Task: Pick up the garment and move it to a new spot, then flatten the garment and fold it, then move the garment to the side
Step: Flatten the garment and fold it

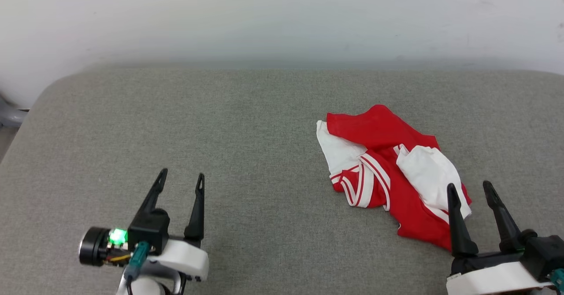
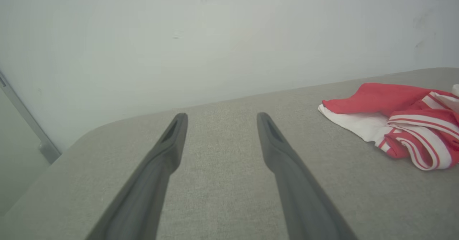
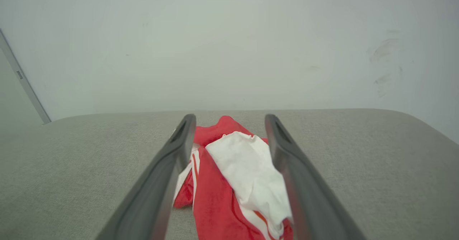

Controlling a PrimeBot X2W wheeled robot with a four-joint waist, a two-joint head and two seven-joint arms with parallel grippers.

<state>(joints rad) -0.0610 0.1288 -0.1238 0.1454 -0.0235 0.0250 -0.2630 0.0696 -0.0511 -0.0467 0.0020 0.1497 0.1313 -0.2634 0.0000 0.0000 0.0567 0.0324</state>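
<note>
The crumpled red-and-white jersey point(image 1: 383, 132) lies at four o'clock on the grey upholstered surface point(image 1: 246, 132). The right hand point(image 1: 468, 186), fingers apart and empty, sits at its five o'clock edge and should pinch a bunched fold there. The left hand point(image 1: 182, 174), also apart, is well off at eight o'clock.

Your head camera looked forward and down from high over the grey woven-fabric cushion point(image 1: 264, 110), taking in most of its width. Your left wrist camera sat low over it, sighting along the left gripper point(image 2: 222, 114) toward the pale plain wall point(image 2: 215, 36); your right wrist camera faced likewise, nearest the crumpled red-and-white jersey point(image 3: 247, 157), which all three views shared.
</note>
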